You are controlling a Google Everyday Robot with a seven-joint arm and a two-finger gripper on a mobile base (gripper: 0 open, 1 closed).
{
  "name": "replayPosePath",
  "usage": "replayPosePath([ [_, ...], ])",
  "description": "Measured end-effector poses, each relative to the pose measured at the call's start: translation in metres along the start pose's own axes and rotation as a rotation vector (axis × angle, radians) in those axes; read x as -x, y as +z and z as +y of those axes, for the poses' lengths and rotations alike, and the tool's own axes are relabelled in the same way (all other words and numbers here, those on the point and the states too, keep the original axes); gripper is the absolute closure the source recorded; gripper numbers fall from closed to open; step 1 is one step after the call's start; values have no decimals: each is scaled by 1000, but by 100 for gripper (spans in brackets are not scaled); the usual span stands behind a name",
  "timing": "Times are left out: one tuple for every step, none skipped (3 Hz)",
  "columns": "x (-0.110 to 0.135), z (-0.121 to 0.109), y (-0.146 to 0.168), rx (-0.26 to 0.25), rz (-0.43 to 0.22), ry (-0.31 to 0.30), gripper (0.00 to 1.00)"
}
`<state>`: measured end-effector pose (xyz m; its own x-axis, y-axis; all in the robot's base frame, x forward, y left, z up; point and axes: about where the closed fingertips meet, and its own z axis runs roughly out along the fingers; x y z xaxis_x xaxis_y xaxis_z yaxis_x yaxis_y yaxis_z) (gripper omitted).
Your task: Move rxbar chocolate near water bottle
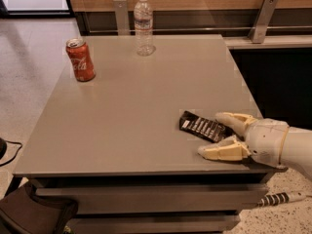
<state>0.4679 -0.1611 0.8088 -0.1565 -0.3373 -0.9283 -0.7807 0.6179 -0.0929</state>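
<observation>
The black chocolate bar (pixel 204 127) lies flat near the front right corner of the gray table (pixel 136 101), with its white words facing up. The robot's white gripper (pixel 209 134) reaches in from the right, low over the table. Its two fingers are partly closed, one behind the right end of the bar and one in front of it. The water bottle (pixel 143 26) stands far from the bar at the back edge of the table, and a red soda can (pixel 80 60) stands to the left, well apart from the bottle.
</observation>
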Motion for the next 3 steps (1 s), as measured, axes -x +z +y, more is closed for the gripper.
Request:
replayPosePath([
  [0,0,0,0,0,0,93],
  [1,0,0,0,0,0,100],
  [2,0,0,0,0,0,100],
])
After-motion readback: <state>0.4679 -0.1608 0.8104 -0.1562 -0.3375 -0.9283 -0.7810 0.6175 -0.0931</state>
